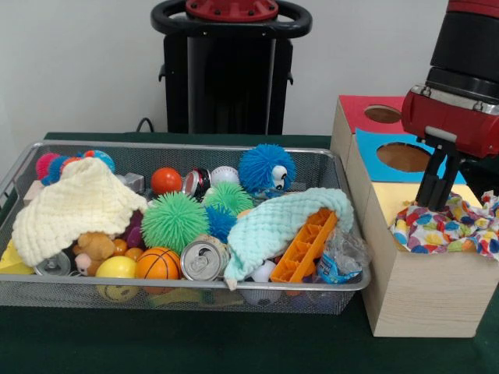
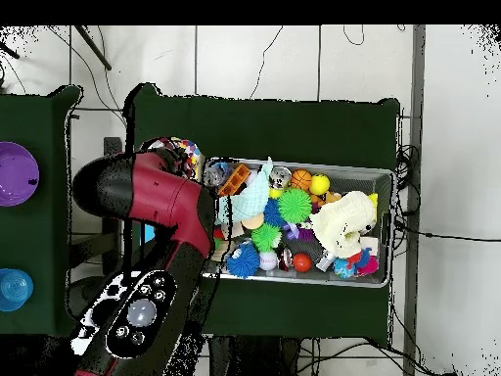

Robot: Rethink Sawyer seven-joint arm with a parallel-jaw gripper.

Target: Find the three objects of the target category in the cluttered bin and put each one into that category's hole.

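The hand (image 1: 438, 195), clamped on the patterned cloth (image 1: 448, 227) atop the box (image 1: 413, 292), should release it squarely over the yellow hole.

Directly beneath the gripper (image 1: 437, 204): patterned cloth (image 1: 446, 226), soft and crumpled, on a matt pale wood-grain box (image 1: 421, 292). Well to its side: silvery wire-mesh bin (image 1: 156, 292), knitted cream cloth (image 1: 74, 206), nubby mint cloth (image 1: 277, 222) (possibly terry), glossy metal can (image 1: 203, 259), ribbed orange plastic piece (image 1: 306, 245).
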